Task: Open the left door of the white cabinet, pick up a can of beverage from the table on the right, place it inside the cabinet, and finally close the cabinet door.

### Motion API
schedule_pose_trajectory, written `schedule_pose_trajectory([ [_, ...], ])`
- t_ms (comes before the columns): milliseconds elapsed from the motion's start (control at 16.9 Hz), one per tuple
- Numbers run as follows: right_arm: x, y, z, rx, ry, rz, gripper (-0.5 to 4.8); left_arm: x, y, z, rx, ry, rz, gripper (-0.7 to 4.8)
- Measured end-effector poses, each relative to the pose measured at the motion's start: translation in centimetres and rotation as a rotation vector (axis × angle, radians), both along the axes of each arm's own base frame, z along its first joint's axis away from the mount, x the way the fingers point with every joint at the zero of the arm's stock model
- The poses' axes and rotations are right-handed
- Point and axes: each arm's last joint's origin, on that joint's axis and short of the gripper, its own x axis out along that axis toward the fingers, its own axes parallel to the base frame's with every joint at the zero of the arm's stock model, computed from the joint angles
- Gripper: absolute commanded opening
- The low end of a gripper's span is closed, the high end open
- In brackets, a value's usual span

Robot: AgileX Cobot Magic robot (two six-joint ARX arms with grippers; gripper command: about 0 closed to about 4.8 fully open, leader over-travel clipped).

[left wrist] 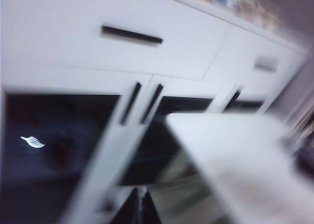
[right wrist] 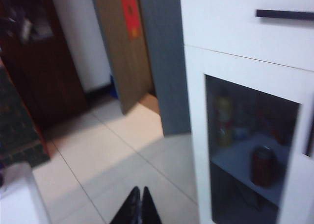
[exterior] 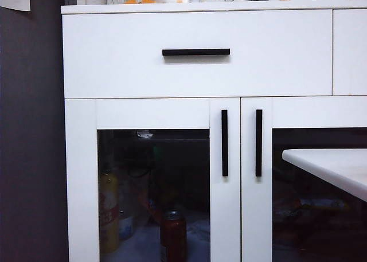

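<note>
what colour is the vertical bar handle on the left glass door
Black, on the white-framed left glass door's vertical bar handle; clearest in the exterior view.

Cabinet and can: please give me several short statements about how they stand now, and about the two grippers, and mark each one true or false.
1. The left door of the cabinet is shut. True.
2. The can stands on the table. False: it stands inside the cabinet, behind the left door's glass.
3. The left gripper has its jaws open. False: the jaws are shut, in front of the cabinet and holding nothing.
4. The right gripper has its jaws shut and holds nothing. True; it hangs over the floor beside the cabinet.
5. The drawer handle is vertical. False: it is horizontal.
</note>
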Motion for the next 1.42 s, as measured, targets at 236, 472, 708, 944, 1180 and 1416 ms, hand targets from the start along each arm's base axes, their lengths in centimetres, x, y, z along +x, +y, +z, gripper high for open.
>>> schedule_pose_trajectory([
  [236,2.0,1.3,-4.7,-0.007,0.022,-0.061,-0.04,3.0,-1.4,-5.1,-0.03,0.161,0.03,-0.03],
  [472,2.8,1.8,-9.2,-0.081,0.116,-0.097,-0.04,5.5,-2.3,-11.7,0.008,0.212,0.113,0.62],
  [708,3.0,1.9,-11.5,-0.117,0.174,-0.118,-0.04,6.0,-2.5,-15.3,0.148,0.204,0.114,0.53],
  [944,3.3,1.7,-11.6,-0.157,0.137,-0.244,0.0,6.3,-2.4,-15.0,0.244,0.078,0.139,0.53],
  [1180,3.3,1.6,-11.7,-0.138,0.172,-0.273,0.0,6.3,-2.4,-14.9,0.241,0.058,0.164,0.53],
  [1416,3.3,1.6,-11.7,-0.138,0.172,-0.274,0.0,6.3,-2.4,-14.9,0.241,0.058,0.164,0.54],
])
